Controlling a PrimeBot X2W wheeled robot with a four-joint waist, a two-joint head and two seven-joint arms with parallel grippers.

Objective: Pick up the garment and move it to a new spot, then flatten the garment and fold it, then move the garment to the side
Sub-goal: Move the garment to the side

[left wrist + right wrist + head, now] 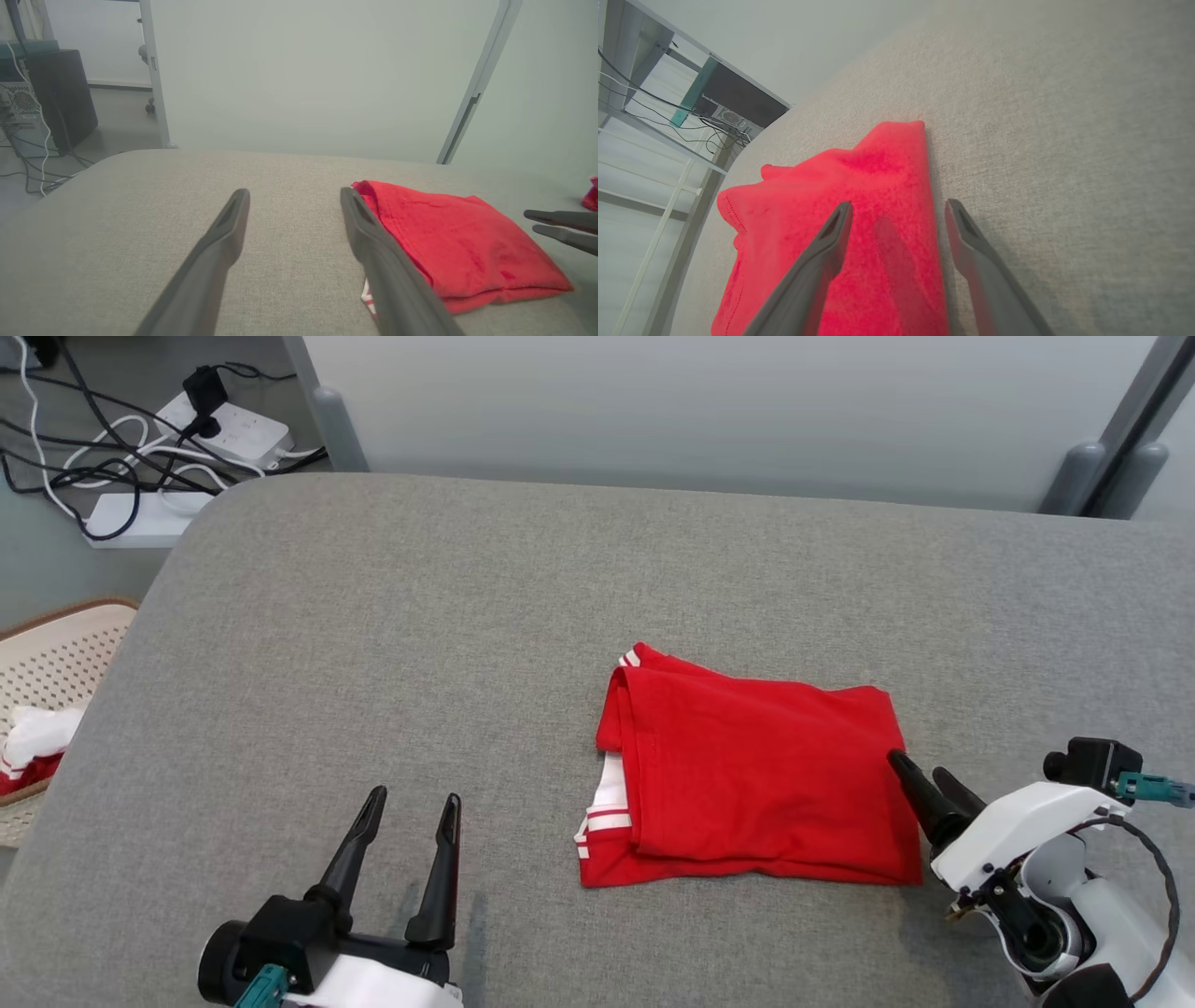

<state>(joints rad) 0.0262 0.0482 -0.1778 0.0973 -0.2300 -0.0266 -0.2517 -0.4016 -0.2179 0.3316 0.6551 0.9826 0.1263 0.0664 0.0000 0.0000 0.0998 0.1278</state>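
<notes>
Head view shows the red garment (756, 775) folded on the grey surface (373, 644), right of the middle. I think it is soft, light and floppy, so I would pinch its right edge. My right gripper (917, 765) hangs open over that edge, holding nothing; my left gripper (414, 797) is open too

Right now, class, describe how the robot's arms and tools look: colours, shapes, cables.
Left tool and right tool each have two long, dark, tapering fingers. The arm shells are glossy white. Each wrist carries a teal plug; a thin black cable loops beside the right wrist.
</notes>
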